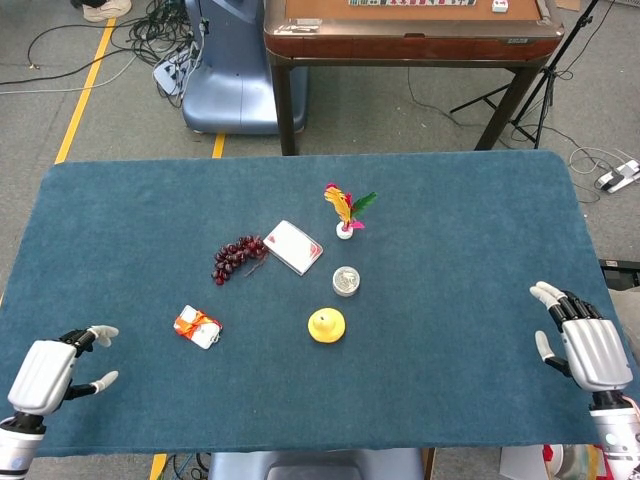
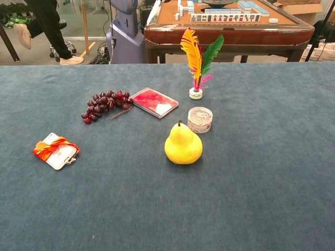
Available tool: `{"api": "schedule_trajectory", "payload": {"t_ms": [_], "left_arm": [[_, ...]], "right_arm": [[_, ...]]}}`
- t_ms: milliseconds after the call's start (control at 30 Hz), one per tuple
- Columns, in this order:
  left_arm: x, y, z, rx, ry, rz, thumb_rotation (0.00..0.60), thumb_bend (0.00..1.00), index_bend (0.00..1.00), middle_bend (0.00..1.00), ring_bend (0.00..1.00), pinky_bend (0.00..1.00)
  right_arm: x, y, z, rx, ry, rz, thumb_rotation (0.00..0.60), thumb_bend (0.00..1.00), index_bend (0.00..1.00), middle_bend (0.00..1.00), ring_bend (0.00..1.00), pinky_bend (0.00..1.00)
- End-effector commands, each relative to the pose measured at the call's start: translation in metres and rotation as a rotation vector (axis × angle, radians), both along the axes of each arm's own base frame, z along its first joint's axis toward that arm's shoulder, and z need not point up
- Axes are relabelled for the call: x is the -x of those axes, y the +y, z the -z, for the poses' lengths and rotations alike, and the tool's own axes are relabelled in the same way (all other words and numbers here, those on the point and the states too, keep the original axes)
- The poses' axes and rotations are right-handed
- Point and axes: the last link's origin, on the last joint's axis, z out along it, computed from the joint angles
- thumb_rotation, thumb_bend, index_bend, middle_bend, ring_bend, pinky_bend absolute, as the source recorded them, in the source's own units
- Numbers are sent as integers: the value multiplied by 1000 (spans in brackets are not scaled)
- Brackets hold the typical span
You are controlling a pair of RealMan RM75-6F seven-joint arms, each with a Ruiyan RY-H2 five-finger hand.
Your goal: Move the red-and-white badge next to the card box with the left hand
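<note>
Blue felt table (image 1: 450,230), lab floor behind. Red-and-white badge (image 1: 197,327) lies flat, front-left, well apart from card box (image 1: 294,247) beside the grapes (image 1: 236,257). Looks light, thin, stiff with loose ribbon; pinch by edges. Left hand (image 1: 45,375) empty, fingers apart, well left of badge; right hand (image 1: 592,350) likewise empty.

Left hand (image 1: 45,372) & right hand (image 1: 590,345): wrists cut by head view's bottom edge; neither in chest view. Small round tin (image 2: 200,119) label too small to read.
</note>
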Motion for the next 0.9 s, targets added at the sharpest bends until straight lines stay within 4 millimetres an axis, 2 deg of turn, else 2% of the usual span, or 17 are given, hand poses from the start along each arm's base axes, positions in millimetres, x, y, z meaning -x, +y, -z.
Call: {"api": "schedule_trajectory", "payload": {"t_ms": [33, 233, 300, 533, 700, 900], "left_arm": [[-5, 2, 4, 15, -11, 21, 600, 74, 383, 672, 582, 884], [-20, 7, 13, 111, -58, 70, 600, 74, 464, 951, 795, 993], [-23, 9, 15, 140, -40, 72, 600, 74, 457, 992, 844, 1000], [-33, 17, 28, 218, 36, 73, 600, 144, 410, 1000, 927, 1000], [-32, 26, 38, 231, 79, 59, 600, 269, 312, 1000, 929, 1000], [-30, 32, 47, 263, 132, 39, 600, 293, 305, 1000, 929, 1000]], "right_arm": [[-3, 2, 0, -2, -1, -14, 600, 475, 203, 181, 156, 300], [-6, 5, -4, 9, -11, -22, 600, 474, 233, 188, 156, 354], [-6, 5, -5, 9, -12, -22, 600, 475, 240, 188, 156, 355], [-4, 6, -8, 14, -17, -17, 600, 475, 257, 191, 156, 355], [-5, 9, -12, 29, -22, -21, 600, 474, 269, 196, 156, 355], [-5, 10, -16, 47, -30, -25, 600, 474, 274, 201, 156, 355]]}}
